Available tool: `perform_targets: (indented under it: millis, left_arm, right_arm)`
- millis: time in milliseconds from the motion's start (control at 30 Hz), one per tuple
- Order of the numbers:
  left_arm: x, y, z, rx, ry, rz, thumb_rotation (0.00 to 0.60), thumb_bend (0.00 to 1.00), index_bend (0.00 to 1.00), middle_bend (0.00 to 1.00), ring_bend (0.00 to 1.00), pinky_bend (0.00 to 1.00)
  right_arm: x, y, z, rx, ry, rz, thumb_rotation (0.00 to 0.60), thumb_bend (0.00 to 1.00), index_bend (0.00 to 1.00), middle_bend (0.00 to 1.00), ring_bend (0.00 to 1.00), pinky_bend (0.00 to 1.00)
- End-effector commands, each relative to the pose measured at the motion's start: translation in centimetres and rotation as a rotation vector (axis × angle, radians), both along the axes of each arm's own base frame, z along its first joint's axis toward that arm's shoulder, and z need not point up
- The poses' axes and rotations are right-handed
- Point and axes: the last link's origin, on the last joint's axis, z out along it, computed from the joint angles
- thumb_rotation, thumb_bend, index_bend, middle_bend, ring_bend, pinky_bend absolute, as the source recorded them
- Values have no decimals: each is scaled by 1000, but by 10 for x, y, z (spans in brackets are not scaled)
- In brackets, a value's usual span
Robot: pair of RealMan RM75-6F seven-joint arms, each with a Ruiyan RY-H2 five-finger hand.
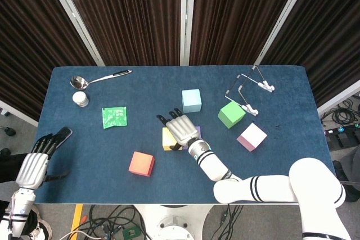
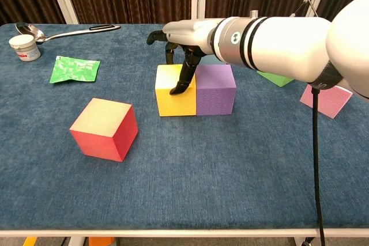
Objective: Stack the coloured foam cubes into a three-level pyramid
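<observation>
the right hand [image 2: 183, 56] hangs over the yellow cube [image 2: 174, 90] and purple cube [image 2: 215, 89], fingers spread and drooping, one fingertip on the yellow cube's top by the seam; it holds the yellow cube. the two cubes sit flush side by side near the middle of the table [image 1: 90, 155], which reads as the start of the pyramid's bottom row, the hand likely nudging them square. the red cube [image 2: 104, 128] lies apart toward the front-left, turned at an angle, probably the third base block. the blue cube [image 1: 191, 100] sits just behind the pair, the green cube [image 1: 231, 114] and pink cube [image 1: 251, 136] toward the right edge. the left hand [image 1: 38, 158] idles off the table's front-left corner, fingers loosely extended, empty.

there is open cloth between the red cube and the yellow one, so sliding it in looks easy. the front edge is well clear of the row. a ladle [image 1: 95, 79], a small jar [image 1: 81, 99] and a green packet [image 1: 115, 117] keep to the back-left, wire tools [image 1: 247, 88] to the back-right, all out of the way.
</observation>
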Motion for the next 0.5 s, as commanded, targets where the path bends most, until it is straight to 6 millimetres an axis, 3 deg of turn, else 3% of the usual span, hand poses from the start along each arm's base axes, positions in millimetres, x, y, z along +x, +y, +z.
perform_targets:
  millis: [33,300,500]
  left_arm:
    - [0,0,0,0,0,0,600,0,146,87,0,73]
    - [0,0,1,4,-2,0,600,0,146,87,0,73]
    - [0,0,2,5,-1,0,600,0,146,87,0,73]
  right_arm:
    - [0,-1,-1,1,2,-4,600,127,0,597,84,0]
    - [-1,-1,-1,12,6,-10,600,115,0,529,84,0]
    - [-2,-1,1,19,13,-12,600,85,0,349,39,0]
